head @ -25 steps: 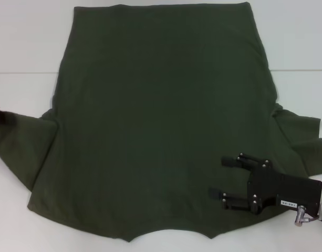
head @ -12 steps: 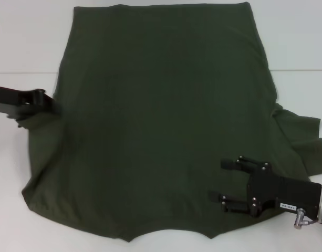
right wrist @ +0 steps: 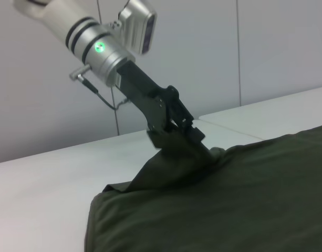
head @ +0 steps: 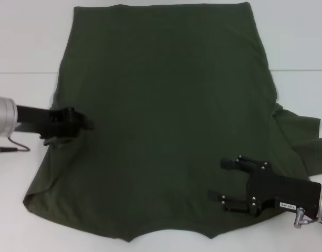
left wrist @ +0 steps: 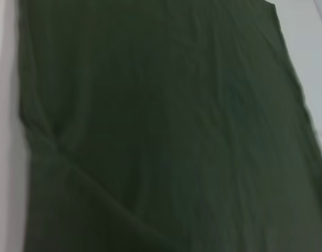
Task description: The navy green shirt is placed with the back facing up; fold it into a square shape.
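Soft, limp navy green shirt (head: 166,115); left gripper (head: 82,123) clamped on sleeve fold, right gripper (head: 229,181) spread apart, resting near collar.

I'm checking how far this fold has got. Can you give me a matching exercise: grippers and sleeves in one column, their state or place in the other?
Things:
1. left gripper
2. right gripper
3. left sleeve of the navy green shirt
4. right sleeve

States:
A. spread flat on the white table, past the shirt's side
B. open, over the shirt's near right corner
C. shut on cloth
D. lifted and drawn in over the shirt body

Pairs: 1-C, 2-B, 3-D, 4-A
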`<control>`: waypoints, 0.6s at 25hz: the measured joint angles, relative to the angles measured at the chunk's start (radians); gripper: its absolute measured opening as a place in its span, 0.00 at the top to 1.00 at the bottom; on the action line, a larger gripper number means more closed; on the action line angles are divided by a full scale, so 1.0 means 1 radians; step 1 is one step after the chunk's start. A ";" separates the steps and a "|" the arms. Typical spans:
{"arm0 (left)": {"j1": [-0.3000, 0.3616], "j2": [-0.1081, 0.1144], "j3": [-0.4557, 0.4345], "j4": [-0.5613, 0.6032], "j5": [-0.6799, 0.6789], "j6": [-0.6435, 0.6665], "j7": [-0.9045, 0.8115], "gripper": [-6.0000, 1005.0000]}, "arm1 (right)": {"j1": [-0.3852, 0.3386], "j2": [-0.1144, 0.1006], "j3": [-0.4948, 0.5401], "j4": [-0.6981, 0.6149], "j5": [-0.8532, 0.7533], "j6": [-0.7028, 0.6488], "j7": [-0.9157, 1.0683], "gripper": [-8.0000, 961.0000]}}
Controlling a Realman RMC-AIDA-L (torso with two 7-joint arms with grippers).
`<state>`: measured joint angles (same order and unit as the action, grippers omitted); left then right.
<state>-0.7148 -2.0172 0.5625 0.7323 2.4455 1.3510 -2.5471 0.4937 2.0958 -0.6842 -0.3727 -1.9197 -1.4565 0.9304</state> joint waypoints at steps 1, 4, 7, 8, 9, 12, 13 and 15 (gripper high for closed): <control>0.006 0.000 -0.004 -0.023 -0.029 -0.008 0.013 0.87 | 0.000 0.000 0.000 0.000 0.002 0.002 0.000 0.08; 0.032 0.000 -0.026 -0.082 -0.116 -0.016 0.045 0.83 | 0.003 -0.001 0.001 0.000 0.003 0.007 -0.002 0.08; 0.056 -0.002 -0.055 -0.114 -0.172 -0.014 0.049 0.72 | 0.006 -0.001 0.001 0.000 0.003 0.010 -0.006 0.08; 0.066 -0.006 -0.062 -0.119 -0.181 -0.013 0.050 0.69 | 0.006 0.000 0.001 0.000 0.004 0.010 -0.008 0.08; 0.068 -0.007 -0.063 -0.121 -0.183 -0.013 0.050 0.65 | 0.007 0.000 0.001 0.000 0.004 0.010 -0.009 0.08; 0.082 -0.011 -0.066 -0.125 -0.185 -0.013 0.048 0.52 | 0.009 0.001 0.001 0.000 0.004 0.014 -0.010 0.08; 0.088 -0.011 -0.072 -0.126 -0.184 -0.011 0.045 0.48 | 0.009 0.001 0.001 0.000 0.004 0.015 -0.010 0.08; 0.097 -0.012 -0.087 -0.126 -0.181 -0.003 0.037 0.40 | 0.009 0.001 0.004 0.000 0.004 0.016 -0.009 0.08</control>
<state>-0.6175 -2.0291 0.4754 0.6059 2.2645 1.3484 -2.5102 0.5030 2.0972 -0.6800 -0.3727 -1.9158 -1.4400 0.9213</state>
